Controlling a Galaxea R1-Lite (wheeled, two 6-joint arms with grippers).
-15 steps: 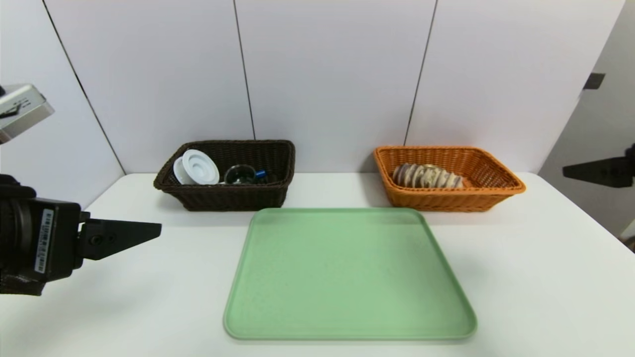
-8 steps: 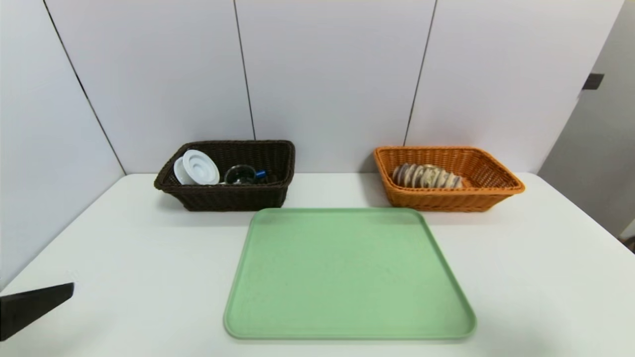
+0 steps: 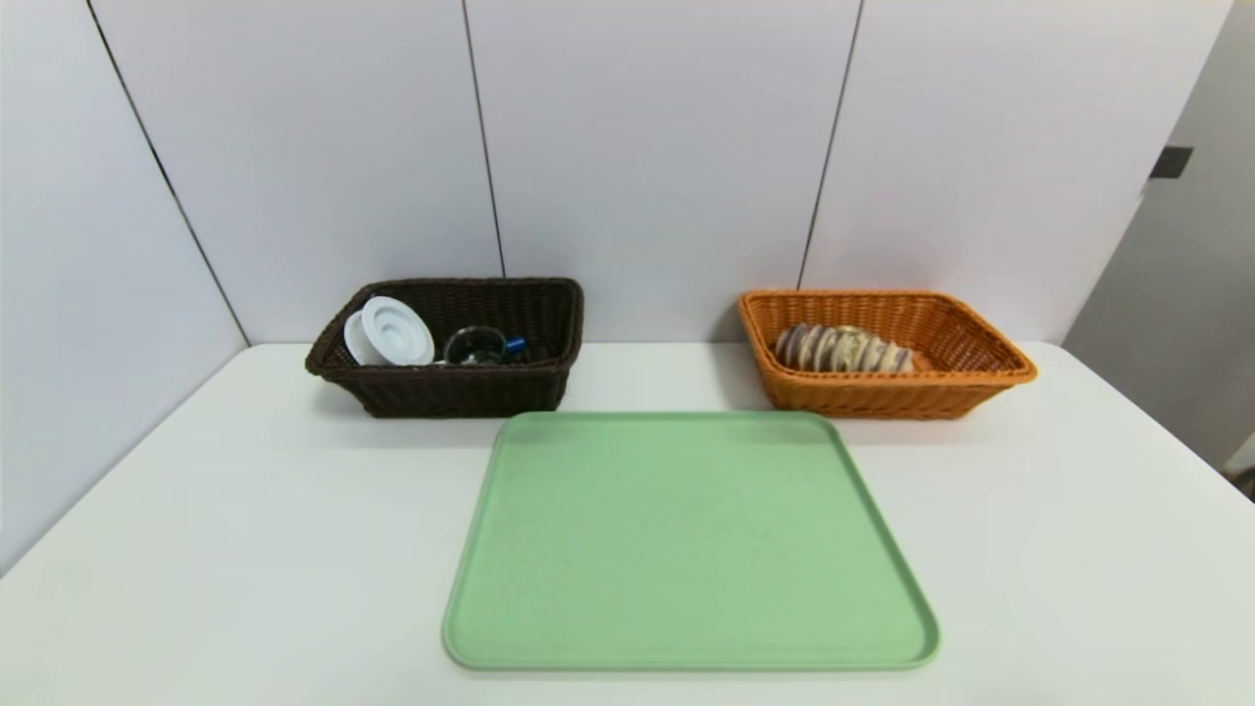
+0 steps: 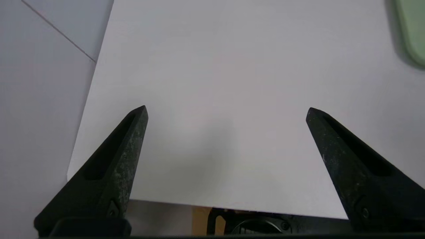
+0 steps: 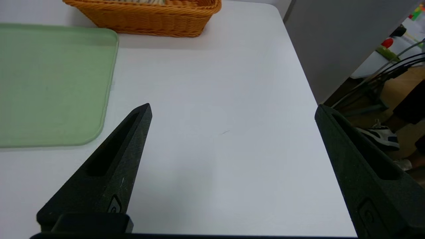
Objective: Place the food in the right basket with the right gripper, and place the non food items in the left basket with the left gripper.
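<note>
Seen from the head: a white table (image 3: 245,510) with a green tray (image 3: 686,549) in the middle, nothing lying on it. Behind the tray, toward the wall, on the left side, the left basket (image 3: 451,392), dark brown and woven. Inside it, a white ring-shaped dispenser (image 3: 392,331) leaning on its edge against the left end, next to it a small clear glass cup (image 3: 475,345), and just beside the cup a blue marker cap (image 3: 516,345); the rest of the marker hidden behind the basket wall. On the right side, well apart from the dark one, the right basket (image 3: 882,392), orange-tan with flared rim. Inside it, the striped bread roll (image 3: 841,349) lying along the bottom. The can not to be made out in any view. No arm visible in the head view.

From the left wrist: the left gripper (image 4: 226,111) above the bare table near its left edge, fingers (image 4: 126,146) spread wide apart and holding nothing; a corner of the tray at the far side.

From the right wrist: the right gripper (image 5: 232,109) above the bare table near its right edge, beside the tray, fingers (image 5: 123,149) also wide apart and empty; the orange basket further ahead, near the tray corner.
</note>
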